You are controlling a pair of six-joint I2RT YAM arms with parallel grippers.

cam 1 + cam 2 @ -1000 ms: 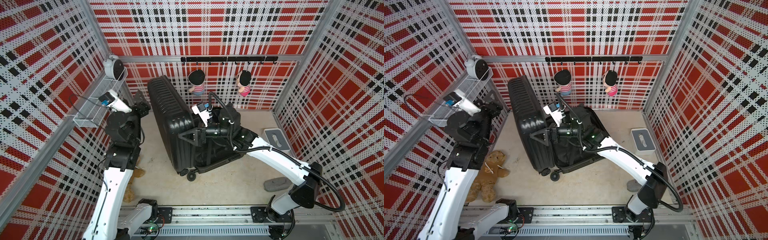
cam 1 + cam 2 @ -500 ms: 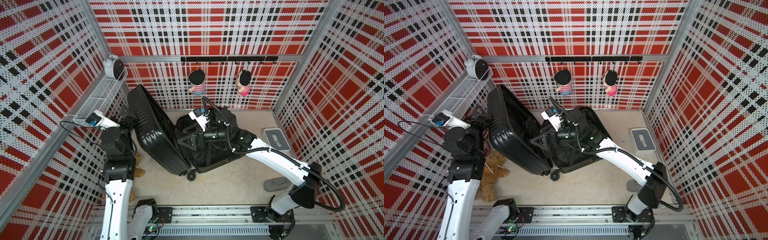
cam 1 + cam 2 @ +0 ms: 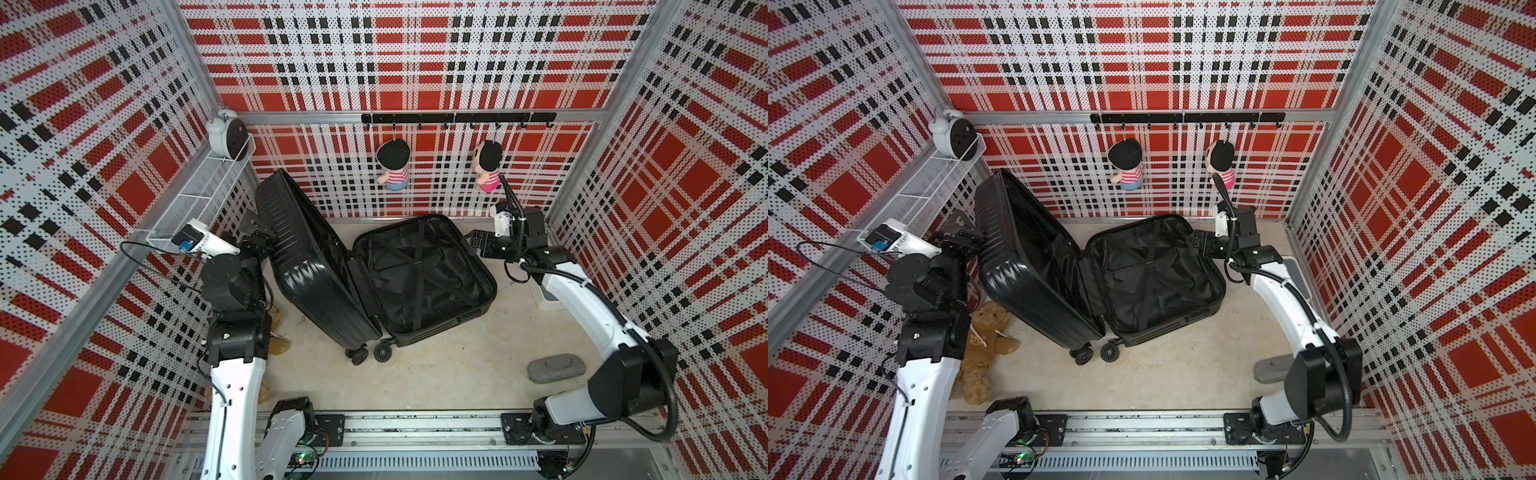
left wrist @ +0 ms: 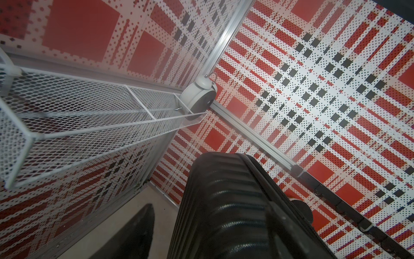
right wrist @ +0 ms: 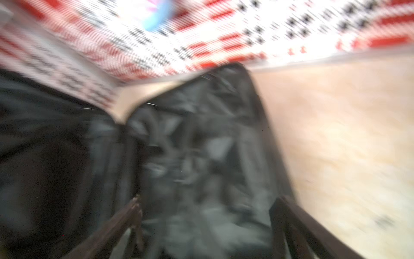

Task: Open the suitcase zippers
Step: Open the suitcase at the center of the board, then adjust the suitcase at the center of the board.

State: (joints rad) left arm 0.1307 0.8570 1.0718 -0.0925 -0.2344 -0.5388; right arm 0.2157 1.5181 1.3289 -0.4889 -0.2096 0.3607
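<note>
In both top views the suitcase (image 3: 424, 274) (image 3: 1150, 274) is lying spread on the surface (image 3: 436, 374), one half flat, the ribbed half tilting up just beside the left jaws; the right jaws are hovering beside the flat half's far corner. The left wrist view is showing the left jaws wide beside the suitcase (image 4: 224, 213), gripping nothing. The blurred right wrist view is showing the right jaws wide, empty. The zippers seem undone; next, probably easing the tilted half down

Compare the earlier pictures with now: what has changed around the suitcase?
The suitcase's ribbed half swung further open, now leaning towards the left gripper, which backed away. The right gripper, open, withdrew from between the halves to beside the lined half's outer rim. Lined half, hanging dolls unchanged.
</note>
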